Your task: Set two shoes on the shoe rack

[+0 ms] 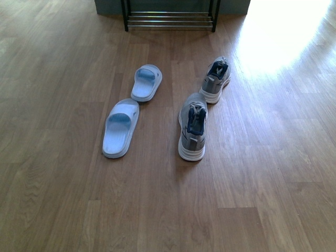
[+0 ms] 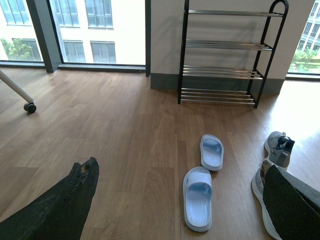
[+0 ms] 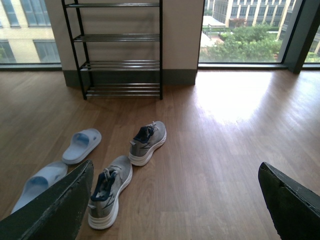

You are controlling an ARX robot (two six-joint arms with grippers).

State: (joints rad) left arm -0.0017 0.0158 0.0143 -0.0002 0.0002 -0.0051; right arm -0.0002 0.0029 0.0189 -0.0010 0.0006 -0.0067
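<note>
From the front, the near sandal, far sandal, near sneaker and far sneaker lie on the floor, well short of the shoe rack. My left wrist view shows my left gripper spread wide and empty. My right wrist view shows my right gripper equally wide, holding nothing.
</note>
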